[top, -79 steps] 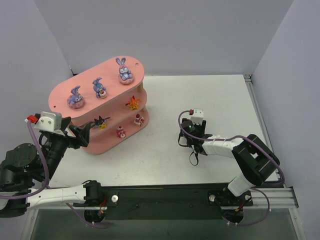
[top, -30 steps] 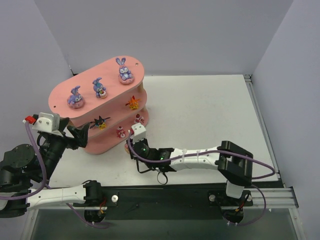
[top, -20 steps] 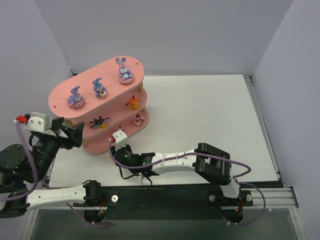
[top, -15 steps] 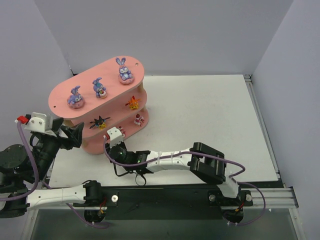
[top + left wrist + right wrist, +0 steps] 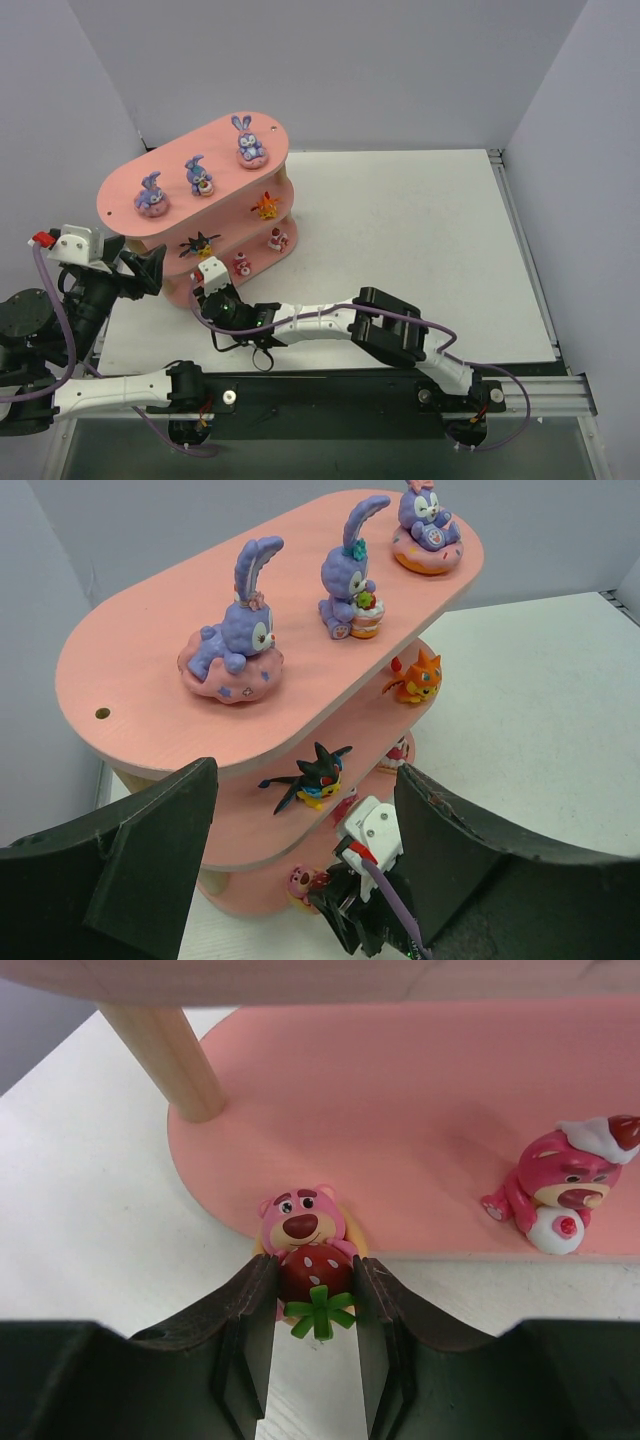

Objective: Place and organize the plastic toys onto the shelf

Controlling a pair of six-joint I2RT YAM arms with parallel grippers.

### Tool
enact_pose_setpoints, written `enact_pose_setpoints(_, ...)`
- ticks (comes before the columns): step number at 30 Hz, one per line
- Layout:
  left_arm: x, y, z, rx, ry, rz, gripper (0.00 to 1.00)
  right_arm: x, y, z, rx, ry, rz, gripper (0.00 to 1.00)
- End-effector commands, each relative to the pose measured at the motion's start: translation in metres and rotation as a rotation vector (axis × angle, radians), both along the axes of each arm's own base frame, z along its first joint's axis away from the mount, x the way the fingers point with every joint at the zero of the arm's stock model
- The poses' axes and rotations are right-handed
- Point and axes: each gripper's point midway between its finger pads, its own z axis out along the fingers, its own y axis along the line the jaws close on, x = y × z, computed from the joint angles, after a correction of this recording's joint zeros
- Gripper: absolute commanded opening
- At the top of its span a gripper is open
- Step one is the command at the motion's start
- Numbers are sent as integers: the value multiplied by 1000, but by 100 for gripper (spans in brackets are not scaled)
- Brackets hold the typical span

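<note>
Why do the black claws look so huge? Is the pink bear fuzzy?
Right wrist view: the pink bear is sharp, gripped by the right gripper, whose dark fingers loom large, probably because they sit close to the lens. Left wrist view: the open left gripper looms likewise; the bunnies are crisp. Top view: even light, no glare on the shelf.

Three bunnies (image 5: 350, 580) atop pink shelf (image 5: 130, 705)

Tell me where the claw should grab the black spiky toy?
Grip the black spiky toy around its chunky middle, not the thin spikes that stick out sideways and up. Come in level from the open front edge of the shelf, I think, because the top board covers it from above.
</note>
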Motion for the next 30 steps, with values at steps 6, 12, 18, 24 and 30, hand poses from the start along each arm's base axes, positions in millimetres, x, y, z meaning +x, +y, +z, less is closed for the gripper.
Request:
enact_pose_setpoints(6,-2,12,8,-41,-9,10,81,22,20,38,125,-81,-88,0)
enact_pose_setpoints(12,-1,11,8,-35,-8,10,81,30,27,27,106,-107,-118,0)
enact_pose_setpoints(18,-1,11,7,-38,-8,13,81,34,28,23,92,-124,-137,2)
enact_pose_setpoints(24,-1,12,6,-39,-6,15,81,39,29,26,85,-139,-149,20)
enact_pose_setpoints(30,-1,12,6,-38,-5,16,81,40,31,36,100,-146,-143,38)
